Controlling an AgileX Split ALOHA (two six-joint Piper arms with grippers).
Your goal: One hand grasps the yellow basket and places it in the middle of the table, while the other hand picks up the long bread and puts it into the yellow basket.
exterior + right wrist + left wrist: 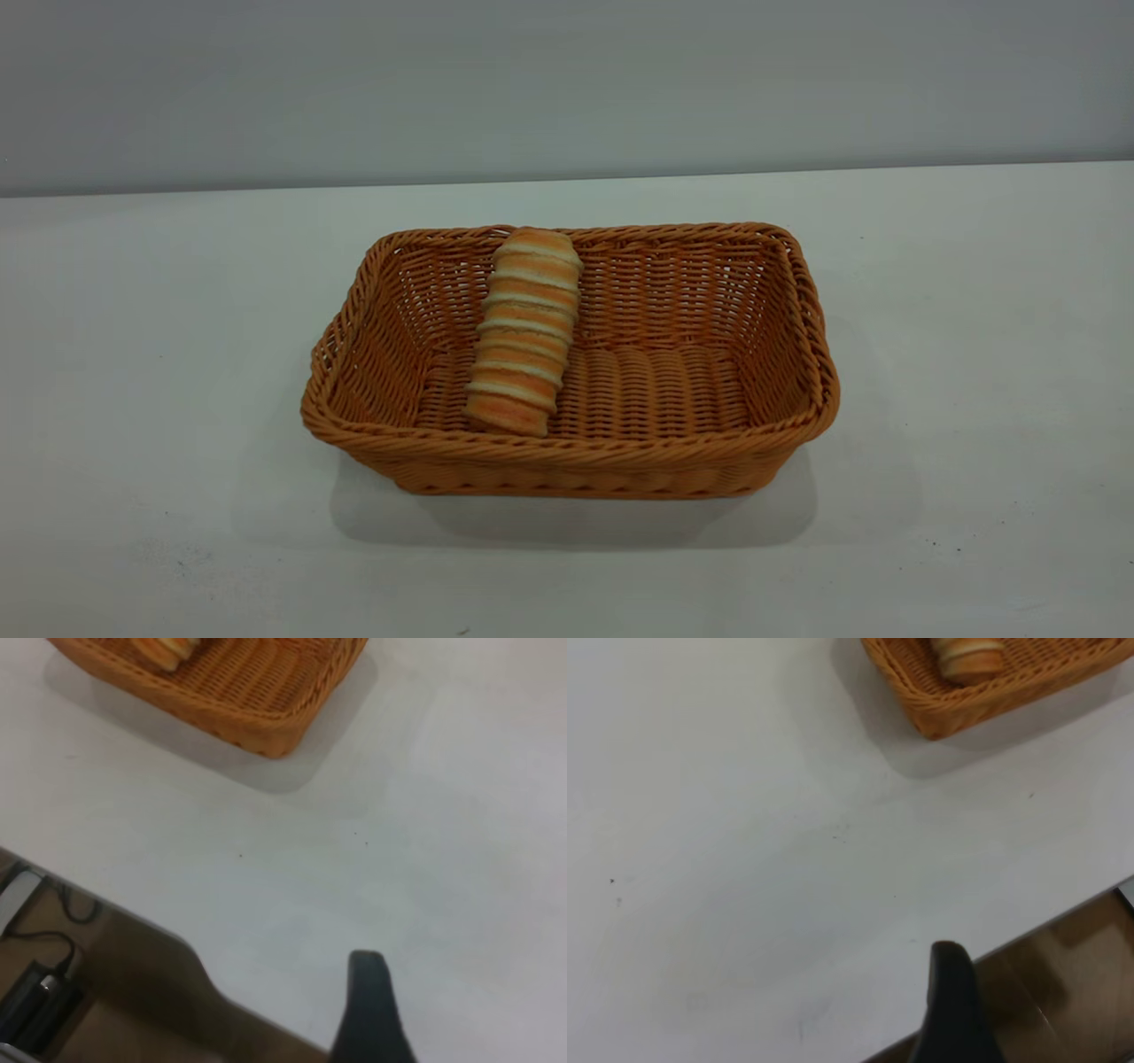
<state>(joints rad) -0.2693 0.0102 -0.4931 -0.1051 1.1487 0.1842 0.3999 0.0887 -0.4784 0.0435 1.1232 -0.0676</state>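
Observation:
The yellow basket (567, 447) stands in the middle of the white table (957, 372). Inside it, the long bread (524, 332) leans on end against the far wall, left of centre, its top level with the rim. Neither gripper shows in the exterior view. My left gripper (950, 992) is a dark shape near the table's front edge, well away from the basket (983, 704) and the bread (967, 656). My right gripper (368, 1001) hangs over the table near its edge, likewise far from the basket (257, 718) and the bread (168, 649). Neither holds anything I can see.
A grey wall (567, 80) rises behind the table. Brown floor (1072, 983) lies past the table edge in the left wrist view. In the right wrist view, cables and a black device (40, 992) lie on the floor beyond the edge.

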